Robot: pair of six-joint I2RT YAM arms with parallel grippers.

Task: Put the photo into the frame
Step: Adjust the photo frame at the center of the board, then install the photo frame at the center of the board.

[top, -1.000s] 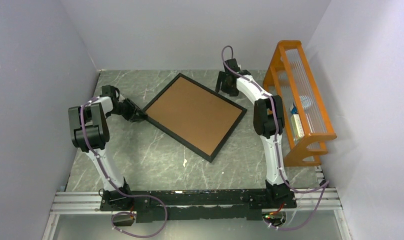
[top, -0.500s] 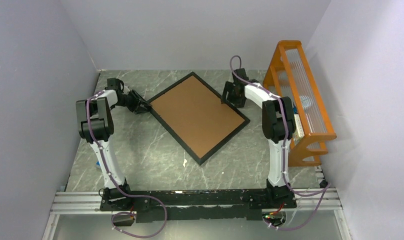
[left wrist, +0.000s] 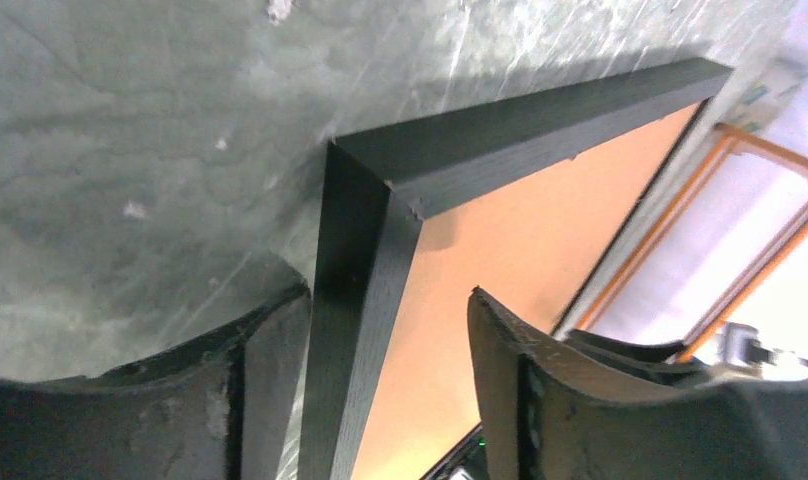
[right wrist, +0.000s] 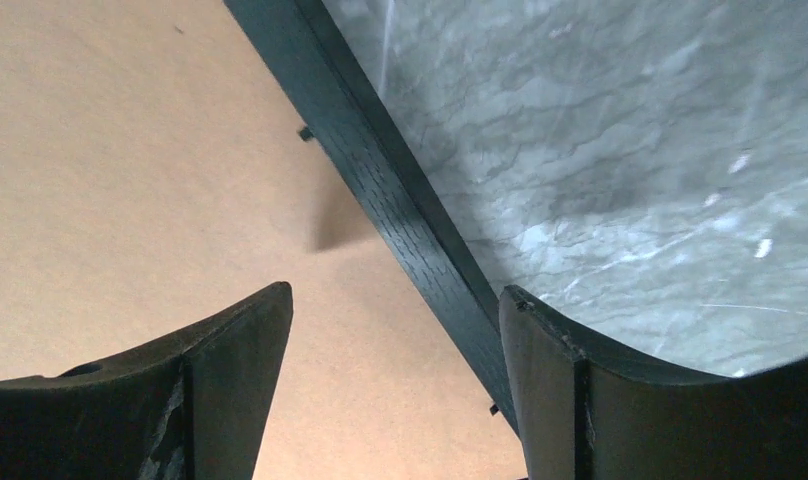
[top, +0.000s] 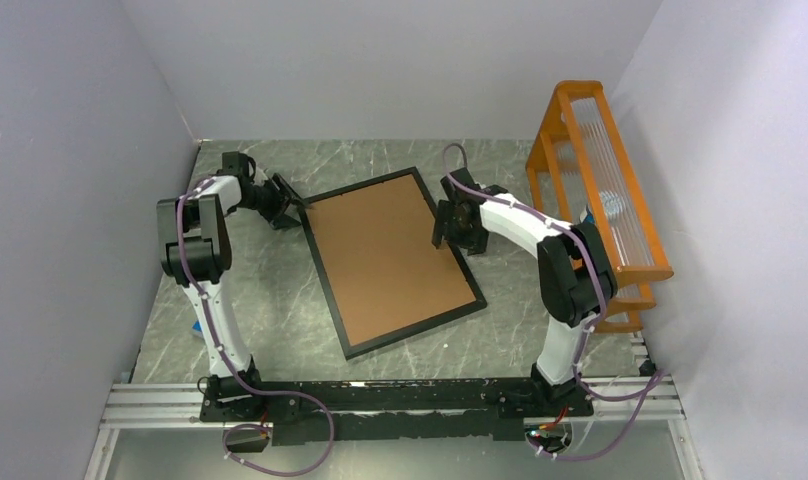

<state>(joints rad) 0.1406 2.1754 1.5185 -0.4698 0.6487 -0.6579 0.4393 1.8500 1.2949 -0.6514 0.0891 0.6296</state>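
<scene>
Though near the frame (left wrist: 355, 330), orange rack (top: 578, 89) apart.

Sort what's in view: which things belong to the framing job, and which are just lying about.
Job: frame; brown backing board inside it; left gripper; right gripper. The photo is not in view.
Lying about: orange rack.

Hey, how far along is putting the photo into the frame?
Done: the frame lies on the table, brown backing board showing. In hand: the left hand straddles its far-left corner, the right hand its right rail, both open. Left: unclear; no photo shows in any view, so it may sit under the board or not be in yet.
</scene>
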